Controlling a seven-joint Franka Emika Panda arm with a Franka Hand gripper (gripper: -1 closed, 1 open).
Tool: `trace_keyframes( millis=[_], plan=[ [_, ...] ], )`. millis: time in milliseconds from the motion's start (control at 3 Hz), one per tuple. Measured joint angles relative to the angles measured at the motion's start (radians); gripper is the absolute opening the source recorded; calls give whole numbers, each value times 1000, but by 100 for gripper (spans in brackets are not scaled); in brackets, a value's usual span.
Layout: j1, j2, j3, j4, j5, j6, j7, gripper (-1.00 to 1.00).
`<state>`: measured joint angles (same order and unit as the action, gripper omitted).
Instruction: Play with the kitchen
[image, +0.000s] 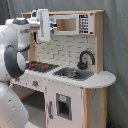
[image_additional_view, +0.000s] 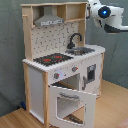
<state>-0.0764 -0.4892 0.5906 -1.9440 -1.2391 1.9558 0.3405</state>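
Observation:
The kitchen (image: 75, 87) is white and light wood, with a red-ringed black hob (image: 38, 65), a sink (image: 70, 73) and a black faucet (image: 85, 59). In the second exterior view the kitchen (image_additional_view: 37, 85) shows its grey hood (image_additional_view: 49, 20), its knobs (image_additional_view: 56, 76) and the windowed oven door (image_additional_view: 70, 102) hanging open and swung out sideways. My gripper (image: 43, 39) hangs at the top of the first exterior view's left, above the hob and in front of the upper shelf, touching the microwave door. The arm (image_additional_view: 105, 12) reaches in from the second exterior view's upper right.
The white arm body (image: 12, 60) fills the first exterior view's left edge, close to the kitchen's side. A grey curtain (image_additional_view: 10, 55) hangs behind the kitchen. The kitchen stands on a wooden floor (image_additional_view: 112, 107), and the open oven door juts out over it.

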Motion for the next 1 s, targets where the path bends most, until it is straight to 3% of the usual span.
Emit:
trace_keyframes(
  millis=[1000],
  plan=[
    [0,221,69,176,-109,-1,-18,-100]
  ],
)
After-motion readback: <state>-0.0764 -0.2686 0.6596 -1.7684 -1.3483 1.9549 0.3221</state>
